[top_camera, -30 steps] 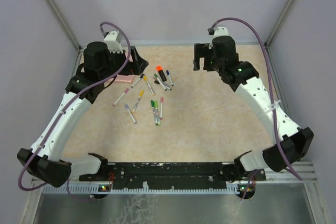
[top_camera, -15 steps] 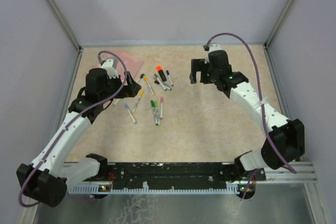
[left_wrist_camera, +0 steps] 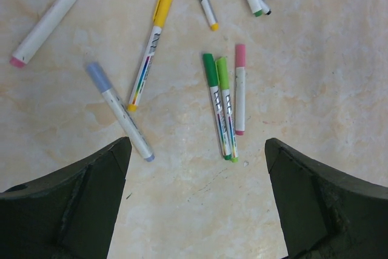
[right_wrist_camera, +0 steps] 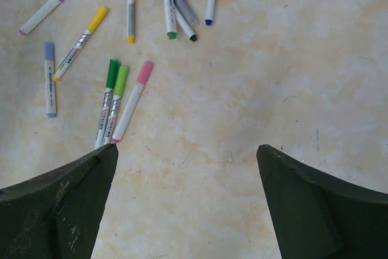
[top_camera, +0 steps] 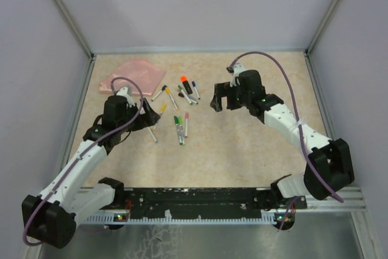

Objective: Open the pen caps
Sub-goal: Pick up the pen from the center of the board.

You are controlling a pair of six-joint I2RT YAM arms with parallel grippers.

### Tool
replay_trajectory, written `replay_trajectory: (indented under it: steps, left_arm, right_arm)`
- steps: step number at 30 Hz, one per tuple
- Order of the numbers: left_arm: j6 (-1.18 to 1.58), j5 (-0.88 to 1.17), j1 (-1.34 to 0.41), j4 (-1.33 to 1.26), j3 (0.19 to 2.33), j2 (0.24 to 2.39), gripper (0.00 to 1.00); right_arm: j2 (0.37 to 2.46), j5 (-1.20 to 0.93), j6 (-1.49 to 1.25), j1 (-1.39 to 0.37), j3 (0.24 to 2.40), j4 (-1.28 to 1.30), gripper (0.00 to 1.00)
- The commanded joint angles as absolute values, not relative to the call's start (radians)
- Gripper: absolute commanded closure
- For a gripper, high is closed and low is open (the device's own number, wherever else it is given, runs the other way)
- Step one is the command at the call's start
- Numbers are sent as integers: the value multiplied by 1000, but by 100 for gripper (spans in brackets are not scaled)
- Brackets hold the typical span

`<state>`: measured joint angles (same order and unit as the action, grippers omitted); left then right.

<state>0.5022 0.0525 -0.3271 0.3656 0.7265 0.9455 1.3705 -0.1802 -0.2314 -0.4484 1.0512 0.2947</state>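
Nearest the bases, at about 10 o'clock from the middle of the table (top_camera: 242,150) in the overhead view, our left gripper (top_camera: 150,119) hangs low over the scattered pens. Its jaws are spread wide and hold nothing; its wrist view shows pens between and just beyond the fingertips (left_wrist_camera: 91,204). At about 1 o'clock our right gripper (top_camera: 217,102) is likewise spread and empty, facing the same scatter from the other side.

We judge the task not yet begun. All the pen caps (left_wrist_camera: 210,68) we can make out sit on their barrels, and we see no loose cap anywhere. All of them, roughly a dozen, are left to pull.

Closest to the left jaws, the grey-blue cap (left_wrist_camera: 97,76) lies at 9 o'clock in that wrist view. Two green pens (left_wrist_camera: 218,110) lie touching side by side near the centre, with the pink cap (left_wrist_camera: 240,54) just beside them. Farther out come the yellow cap (left_wrist_camera: 162,7) and a thicker pink-capped marker (left_wrist_camera: 51,19). Beyond these, at 12 o'clock, a tight overlapping bunch includes the orange cap (top_camera: 183,79); the caps there are too small for us to judge.

Farthest, at 11 o'clock, the pink pouch (top_camera: 133,76) lies flat. We cannot tell whether it holds anything; every pen we see lies outside it on the table.
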Motion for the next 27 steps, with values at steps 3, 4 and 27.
replay_trajectory:
  steps: [3,4,27]
  left_arm:
    - [584,-18,-316,410,685,995,5]
    - [588,-26,-316,416,683,1012,6]
    - [747,-274,-403,490,831,1471,52]
  right_arm:
    - [1328,-301,-248,-456,985,175,2]
    - [1328,-315,-253,-456,973,162,2]
    - [1381,-396,-272,-456,936,91,2]
